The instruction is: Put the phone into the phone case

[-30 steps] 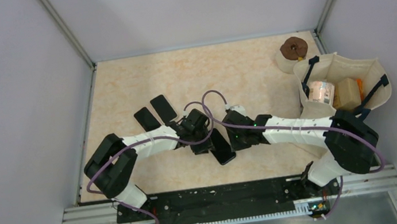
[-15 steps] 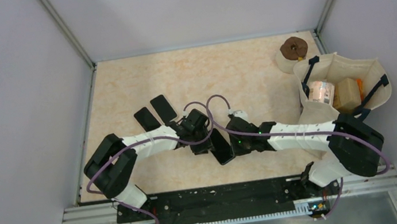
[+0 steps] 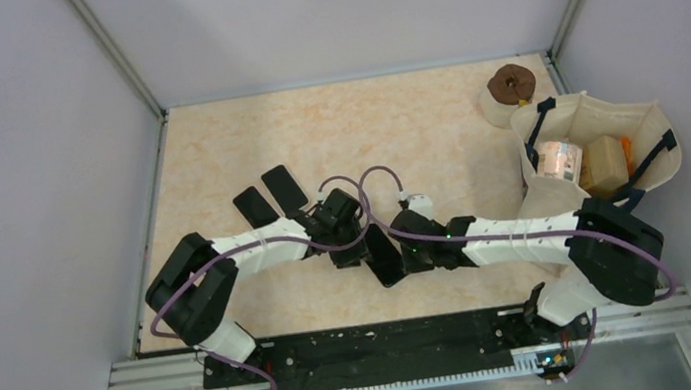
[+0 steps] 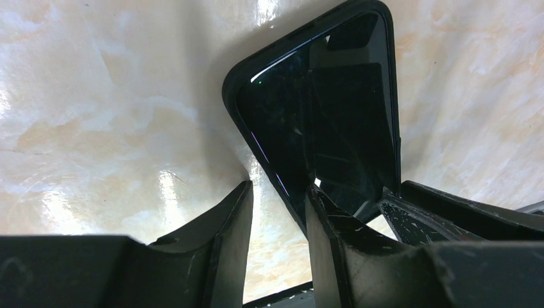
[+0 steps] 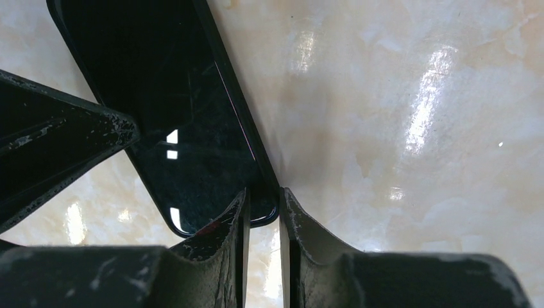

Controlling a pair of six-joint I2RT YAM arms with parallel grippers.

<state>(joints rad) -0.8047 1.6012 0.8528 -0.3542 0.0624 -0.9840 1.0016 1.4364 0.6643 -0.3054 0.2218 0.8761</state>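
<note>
The black phone [image 3: 385, 256] lies aslant on the marble table between my two grippers. In the left wrist view a matte black rim, the phone case [image 4: 238, 70], wraps the glossy phone [image 4: 321, 109] at its far end. My left gripper [image 3: 355, 250] [image 4: 280, 189] is open astride the phone's long edge. One of its fingers [image 4: 330, 231] lies over the screen and the other stands apart on the table side. My right gripper [image 3: 409, 251] [image 5: 263, 192] is shut on the phone [image 5: 173, 109] at its near corner, one finger over the glass and one outside the edge.
Two more flat black slabs [image 3: 255, 207] [image 3: 285, 189] lie side by side to the left of the left gripper. A felt basket [image 3: 651, 130] holding several items stands at the right, with a brown-topped roll [image 3: 512, 84] behind it. Walls close in on three sides.
The right arm has moved a little and its jaws have narrowed onto the corner. The left arm and the phone have hardly moved.
</note>
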